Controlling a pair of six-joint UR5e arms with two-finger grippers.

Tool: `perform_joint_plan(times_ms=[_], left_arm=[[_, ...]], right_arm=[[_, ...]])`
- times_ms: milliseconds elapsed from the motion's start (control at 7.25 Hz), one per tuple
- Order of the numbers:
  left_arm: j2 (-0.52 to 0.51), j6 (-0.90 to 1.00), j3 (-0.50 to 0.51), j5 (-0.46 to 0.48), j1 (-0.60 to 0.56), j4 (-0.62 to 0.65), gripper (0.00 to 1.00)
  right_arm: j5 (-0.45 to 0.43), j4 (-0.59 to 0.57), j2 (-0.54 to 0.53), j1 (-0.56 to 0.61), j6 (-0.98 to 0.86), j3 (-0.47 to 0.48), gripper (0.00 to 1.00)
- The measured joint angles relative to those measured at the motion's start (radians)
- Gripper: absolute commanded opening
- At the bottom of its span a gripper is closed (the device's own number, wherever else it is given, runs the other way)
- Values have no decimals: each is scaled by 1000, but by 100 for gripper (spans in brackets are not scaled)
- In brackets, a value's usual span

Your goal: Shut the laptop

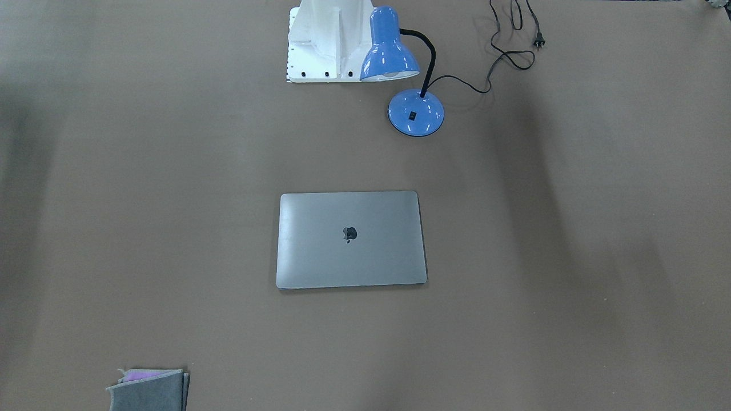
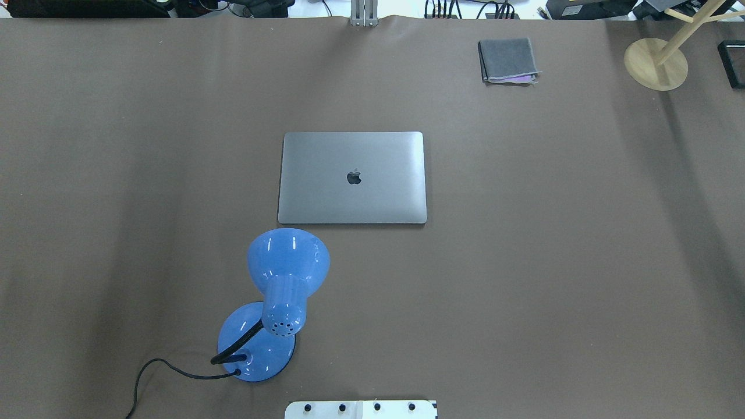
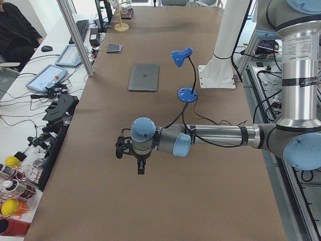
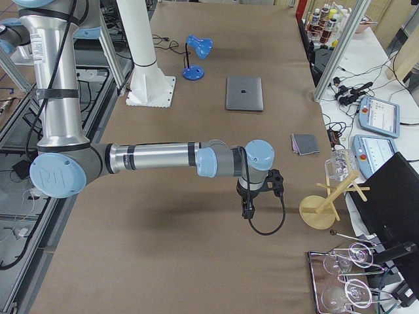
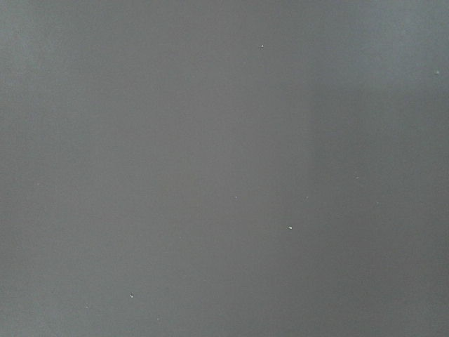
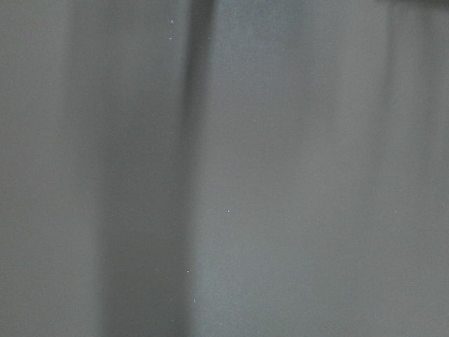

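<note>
Closed laptop [image 2: 352,177] lies well apart from left gripper [image 3: 141,169] and right gripper [image 4: 248,212]; both grippers' state unclear.

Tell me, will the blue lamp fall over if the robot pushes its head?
Probably not easily. The lamp has a wide, flat base, so it would likely stay put or slide. The head sits off to one side on a thin neck that looks bendy, so a push would probably bend that first. A hard shove might tip it.

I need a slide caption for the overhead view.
Closed grey laptop flat on the brown table, blue desk lamp on the robot's side, folded grey cloth near the far edge; no arms visible.
</note>
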Motion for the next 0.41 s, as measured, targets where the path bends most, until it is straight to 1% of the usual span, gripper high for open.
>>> perform_joint_plan(times_ms=[414], left_arm=[[1, 1, 1, 0, -1, 0, 99]], right_arm=[[8, -1, 1, 0, 0, 0, 100]])
